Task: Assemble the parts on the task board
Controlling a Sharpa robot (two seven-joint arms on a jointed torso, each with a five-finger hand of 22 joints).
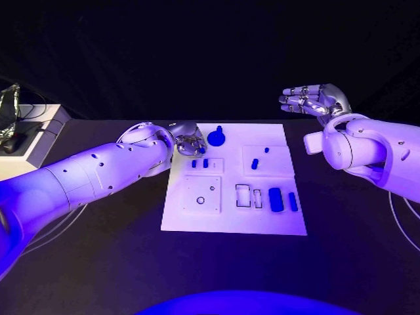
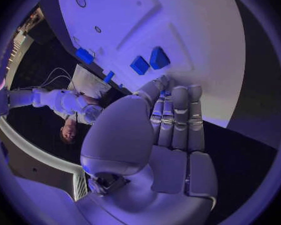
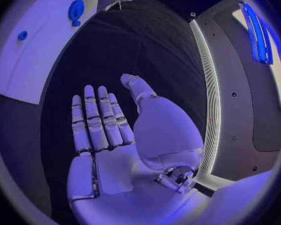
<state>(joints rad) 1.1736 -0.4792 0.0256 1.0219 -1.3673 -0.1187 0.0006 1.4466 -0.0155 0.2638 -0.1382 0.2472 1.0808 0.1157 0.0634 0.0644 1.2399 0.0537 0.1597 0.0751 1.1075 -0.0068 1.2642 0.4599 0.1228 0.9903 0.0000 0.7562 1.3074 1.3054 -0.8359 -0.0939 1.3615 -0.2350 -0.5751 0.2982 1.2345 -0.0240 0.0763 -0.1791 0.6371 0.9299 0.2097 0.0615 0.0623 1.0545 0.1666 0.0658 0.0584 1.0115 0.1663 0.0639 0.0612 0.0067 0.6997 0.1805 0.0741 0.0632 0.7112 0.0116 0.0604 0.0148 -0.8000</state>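
Head view first: the black table [image 1: 106, 262] carries the white task board [image 1: 233, 220] at its middle, and the two white arms reach in from either side. The left hand [image 1: 186, 139] hangs at the board's far-left corner, just beside the big round-headed blue part [image 1: 216, 137]; from the left wrist view its fingers [image 2: 178, 120] are close together and bent to meet the thumb, pointing at the two small blue parts [image 2: 149, 61], with a small blue part between thumb and fingertips. The right hand [image 1: 312, 100] is lifted beyond the board's far-right corner, well apart from everything, palm flat, fingers close together, holding nothing.

Smaller blue parts sit near the middle of the board: a short peg [image 1: 254, 164], then two long pieces [image 1: 276, 199] by the slots.

My worry is the left hand. With fingers that near, a careless reach could knock the round-headed part off the far edge, or scatter the two small ones while another is in the pinch.
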